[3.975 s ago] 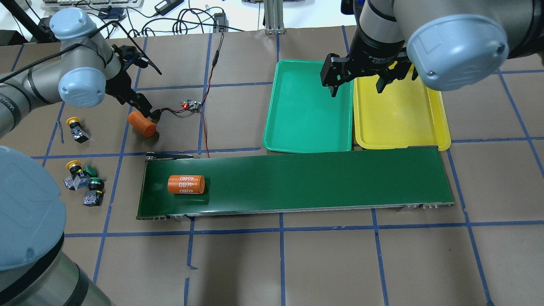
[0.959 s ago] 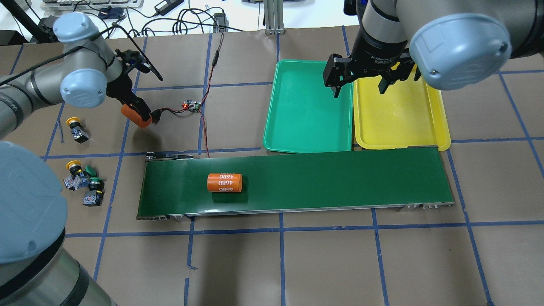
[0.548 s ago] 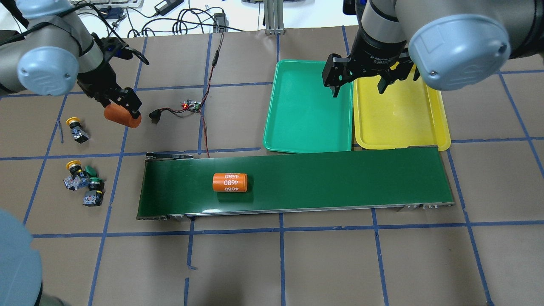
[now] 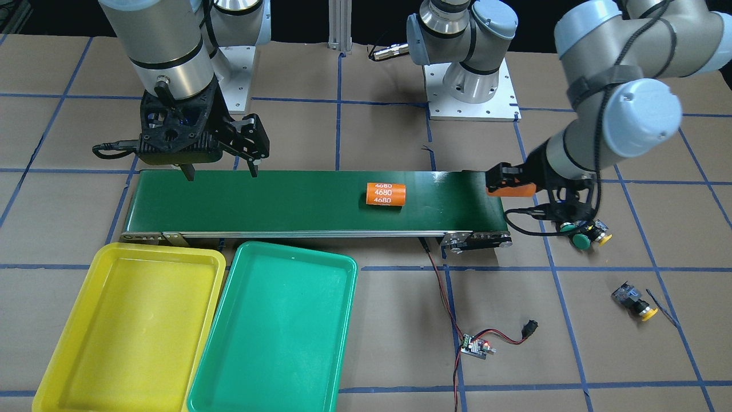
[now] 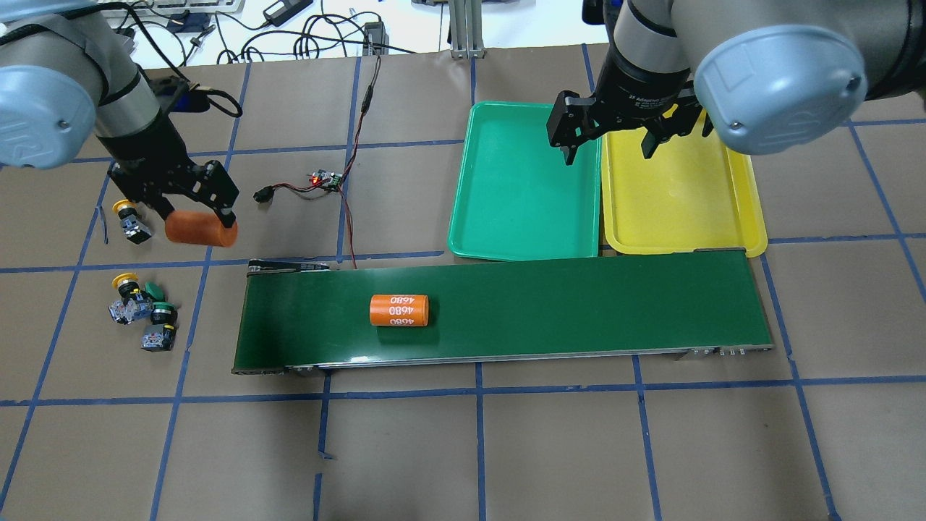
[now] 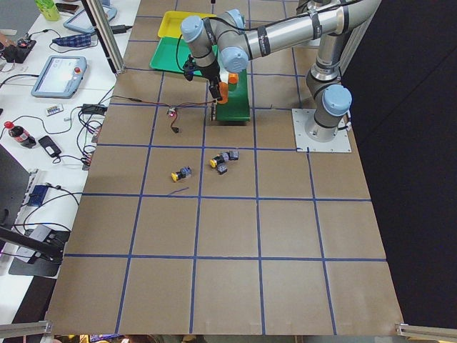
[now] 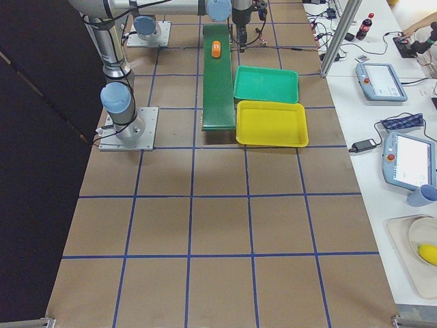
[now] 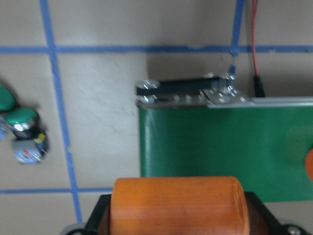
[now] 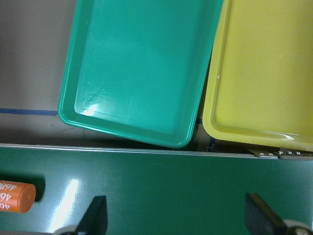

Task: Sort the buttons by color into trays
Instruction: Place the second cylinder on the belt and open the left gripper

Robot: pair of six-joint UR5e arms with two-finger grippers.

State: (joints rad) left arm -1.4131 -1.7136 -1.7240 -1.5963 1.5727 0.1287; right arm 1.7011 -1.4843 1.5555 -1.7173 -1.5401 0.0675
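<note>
Sorting not yet started: nothing delivered.
The left claw (image 5: 197, 221) pinches an orange plastic cylinder (image 5: 201, 230), lifted off the brown paper-covered worktop (image 5: 405, 449) near the left end of the long dark-green conveyor belt (image 5: 579, 304). One yellow-capped push-button (image 5: 134, 227) lies alone at the far left; three more push-buttons (image 5: 160, 312), one yellow and two green, cluster nearer. The right claw (image 5: 606, 153) hangs spread and unladen near the shallow green plastic tray (image 5: 521, 188) and yellow plastic tray (image 5: 680, 202), both bare. All four are yet to be moved.

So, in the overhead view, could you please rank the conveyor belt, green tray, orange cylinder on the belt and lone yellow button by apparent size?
1. conveyor belt
2. green tray
3. orange cylinder on the belt
4. lone yellow button
All rest near table height, so nearness hardly skews this.
</note>
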